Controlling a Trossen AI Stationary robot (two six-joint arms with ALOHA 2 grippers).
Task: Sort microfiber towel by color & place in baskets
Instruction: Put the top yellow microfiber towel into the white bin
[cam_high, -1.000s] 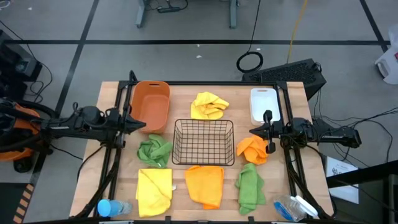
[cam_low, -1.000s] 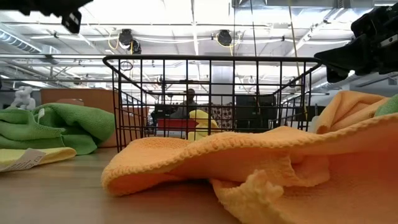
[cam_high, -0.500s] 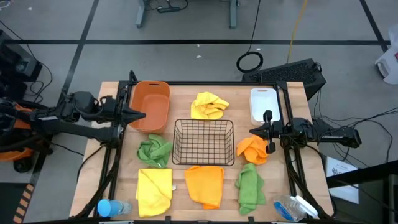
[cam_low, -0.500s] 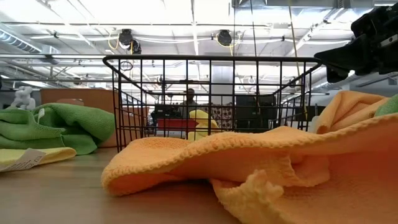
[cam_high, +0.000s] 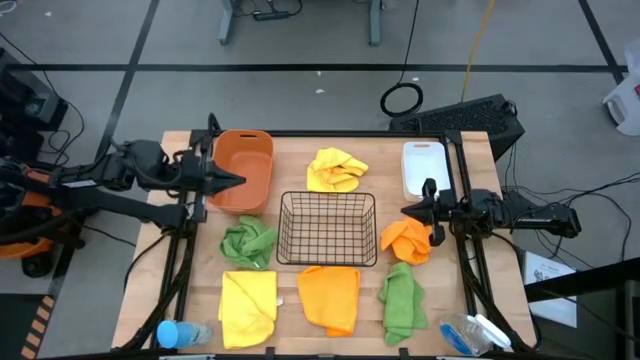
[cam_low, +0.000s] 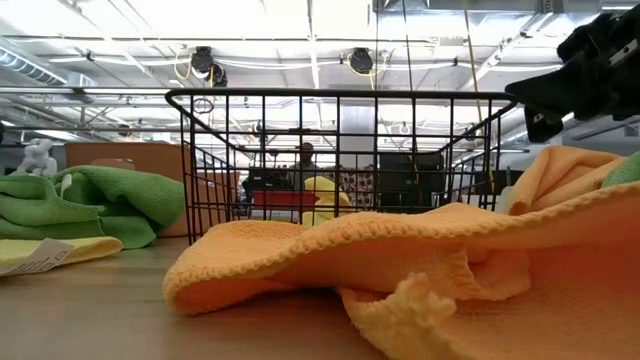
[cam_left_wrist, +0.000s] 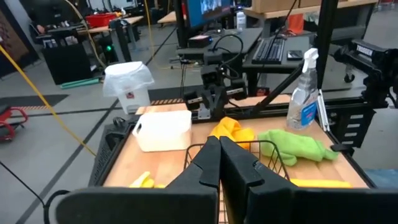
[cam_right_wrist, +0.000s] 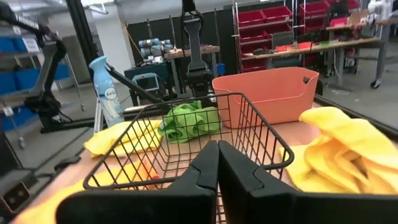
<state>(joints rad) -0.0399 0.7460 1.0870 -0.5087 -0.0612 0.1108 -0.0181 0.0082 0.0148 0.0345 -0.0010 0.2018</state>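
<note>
Microfiber towels lie unsorted; your right gripper (cam_high: 407, 210), jaws closed and empty, must open before dropping onto the crumpled orange towel (cam_high: 405, 240) at its 5 o'clock

Six towels (cam_high: 337, 169) — yellow, green, orange — lie around the mesh basket (cam_high: 327, 229); tub (cam_high: 243, 170) and bin (cam_high: 424, 168) behind.

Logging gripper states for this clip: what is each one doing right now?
Left gripper: shut, empty, over the orange tub.
Right gripper: shut, empty, above the orange towel.
</note>
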